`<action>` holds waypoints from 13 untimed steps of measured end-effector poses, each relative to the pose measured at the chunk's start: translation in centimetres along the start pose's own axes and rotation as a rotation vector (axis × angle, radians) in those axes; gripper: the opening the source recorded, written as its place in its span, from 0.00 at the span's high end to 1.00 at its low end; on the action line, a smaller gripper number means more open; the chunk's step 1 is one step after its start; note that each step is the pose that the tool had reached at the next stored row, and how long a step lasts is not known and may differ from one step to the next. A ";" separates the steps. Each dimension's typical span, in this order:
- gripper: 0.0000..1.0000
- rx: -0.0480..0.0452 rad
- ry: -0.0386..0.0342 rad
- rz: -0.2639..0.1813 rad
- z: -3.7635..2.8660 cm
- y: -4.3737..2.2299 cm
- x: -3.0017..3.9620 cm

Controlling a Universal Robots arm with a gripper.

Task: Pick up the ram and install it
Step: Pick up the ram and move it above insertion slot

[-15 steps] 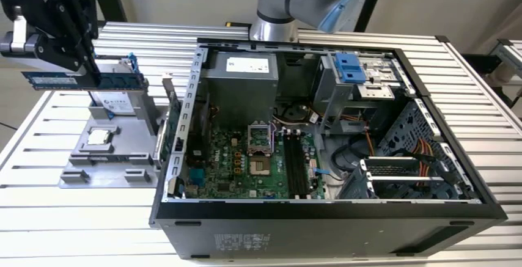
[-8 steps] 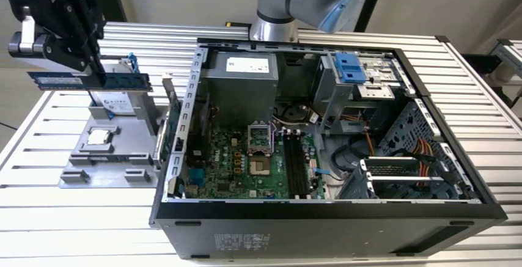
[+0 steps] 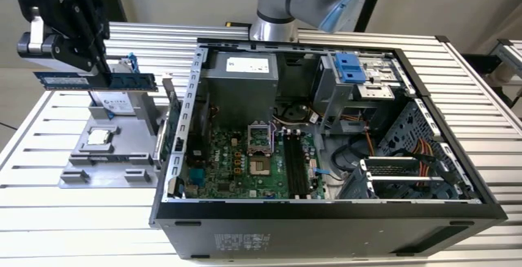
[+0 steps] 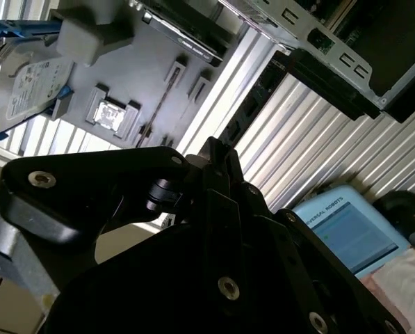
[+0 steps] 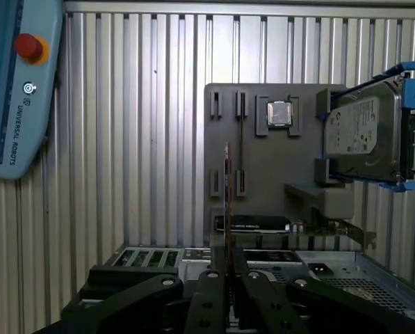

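Observation:
The ram (image 3: 61, 82) is a long bluish-green stick with dark chips. It hangs level in the air at the exterior view's upper left, above the grey fixture plate (image 3: 106, 157). My gripper (image 3: 99, 73) is shut on the stick's top edge near its middle. In the first wrist view the ram (image 5: 226, 188) shows edge-on as a thin line rising from between my gripper's (image 5: 226, 271) closed fingers. The black memory slots (image 3: 294, 163) lie on the motherboard (image 3: 236, 163) inside the open case, well to the exterior view's right of the stick.
On the fixture plate (image 5: 263, 188) sit a small square processor (image 3: 99, 137) (image 5: 279, 113) and an upright silver hard drive (image 5: 363, 136) in a blue bracket. The open computer case (image 3: 326, 215) has tall walls. A teach pendant (image 5: 16, 83) lies on the ribbed table (image 3: 73, 218).

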State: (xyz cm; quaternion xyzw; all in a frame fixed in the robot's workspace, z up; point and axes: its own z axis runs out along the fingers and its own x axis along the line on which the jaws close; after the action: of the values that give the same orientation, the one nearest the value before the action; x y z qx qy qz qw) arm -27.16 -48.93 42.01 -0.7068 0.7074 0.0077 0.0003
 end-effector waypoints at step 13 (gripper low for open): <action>1.00 -0.0035 0.0001 0.000 -0.04 -3.40 0.00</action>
State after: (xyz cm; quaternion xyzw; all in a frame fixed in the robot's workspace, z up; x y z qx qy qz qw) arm -23.76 -48.93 42.01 -0.7068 0.7073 0.0089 -0.0010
